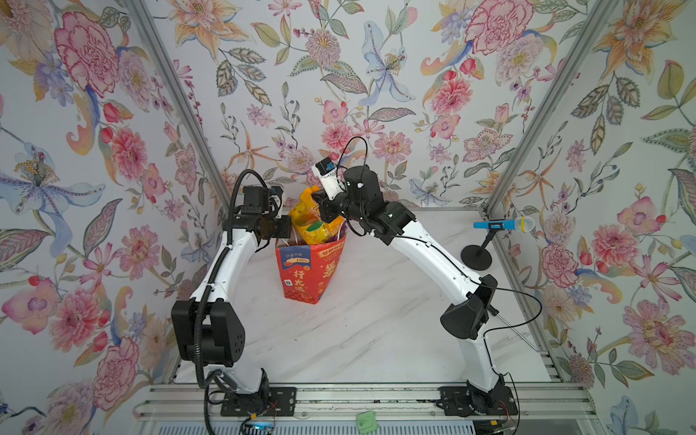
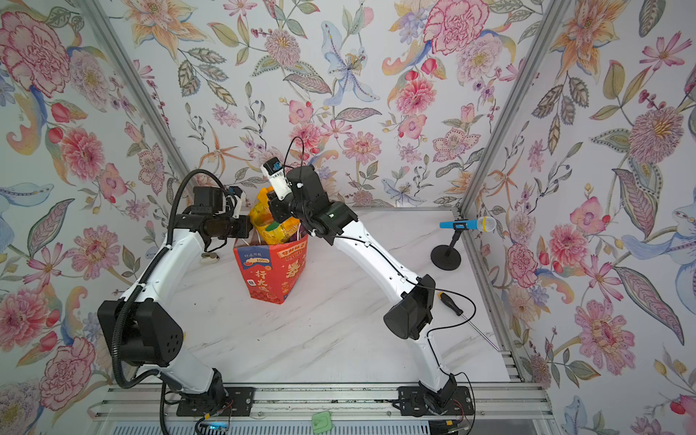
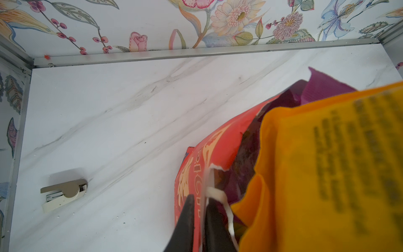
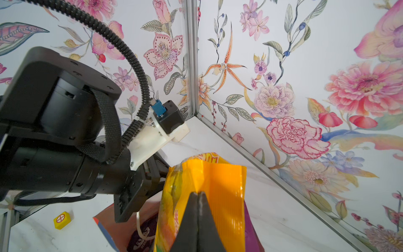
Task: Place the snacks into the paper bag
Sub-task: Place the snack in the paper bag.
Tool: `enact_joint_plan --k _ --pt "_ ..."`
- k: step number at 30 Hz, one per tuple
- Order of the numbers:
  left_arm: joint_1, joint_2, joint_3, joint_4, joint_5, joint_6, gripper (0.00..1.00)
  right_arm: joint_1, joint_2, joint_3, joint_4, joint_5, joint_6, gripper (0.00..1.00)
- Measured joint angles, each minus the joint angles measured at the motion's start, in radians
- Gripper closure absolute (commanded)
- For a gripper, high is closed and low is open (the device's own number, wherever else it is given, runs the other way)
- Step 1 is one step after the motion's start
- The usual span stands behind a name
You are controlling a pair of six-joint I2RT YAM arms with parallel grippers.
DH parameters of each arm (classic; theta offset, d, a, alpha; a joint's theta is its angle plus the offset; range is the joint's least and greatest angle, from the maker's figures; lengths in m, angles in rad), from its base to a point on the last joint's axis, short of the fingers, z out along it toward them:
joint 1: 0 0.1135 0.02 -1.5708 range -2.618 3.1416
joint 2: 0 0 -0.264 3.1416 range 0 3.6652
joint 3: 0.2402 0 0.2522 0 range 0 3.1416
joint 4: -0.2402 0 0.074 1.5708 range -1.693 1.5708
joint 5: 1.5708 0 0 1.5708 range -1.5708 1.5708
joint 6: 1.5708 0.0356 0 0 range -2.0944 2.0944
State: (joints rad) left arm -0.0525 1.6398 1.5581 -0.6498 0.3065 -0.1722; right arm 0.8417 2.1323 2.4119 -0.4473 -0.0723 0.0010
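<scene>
Red paper bag (image 1: 307,277): upright on the white marble-patterned tabletop (image 1: 357,331), mouth up.
Left gripper (image 3: 201,201): jaws nearly together, pinching the bag's rim beside a white cord handle (image 3: 218,194) — our anchor.
Right gripper (image 4: 197,197): jaws pressed together on the top seal of an orange glossy plastic snack packet (image 4: 220,183).
Packet's place: lower end at the bag's mouth, most above the rim, a purple glossy packet (image 3: 325,87) beside it.
Our step: we hold the rim firm, lower straight down, release only below the rim — a hard push may tip the bag, we judge.
</scene>
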Motion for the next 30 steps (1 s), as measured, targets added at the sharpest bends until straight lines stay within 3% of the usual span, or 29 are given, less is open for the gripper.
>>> enact_joint_plan --k 27,28,30 --pt "0.013 -0.025 0.0 0.002 -0.006 -0.011 0.87 0.016 0.146 0.014 -0.011 -0.052 0.042 1.0" --pt "0.013 -0.03 0.0 0.002 -0.006 -0.011 0.87 0.022 0.152 0.014 -0.014 -0.054 0.042 0.98" --pt "0.013 -0.039 0.0 0.002 -0.003 -0.012 0.87 0.031 0.163 0.013 -0.018 -0.056 0.042 0.81"
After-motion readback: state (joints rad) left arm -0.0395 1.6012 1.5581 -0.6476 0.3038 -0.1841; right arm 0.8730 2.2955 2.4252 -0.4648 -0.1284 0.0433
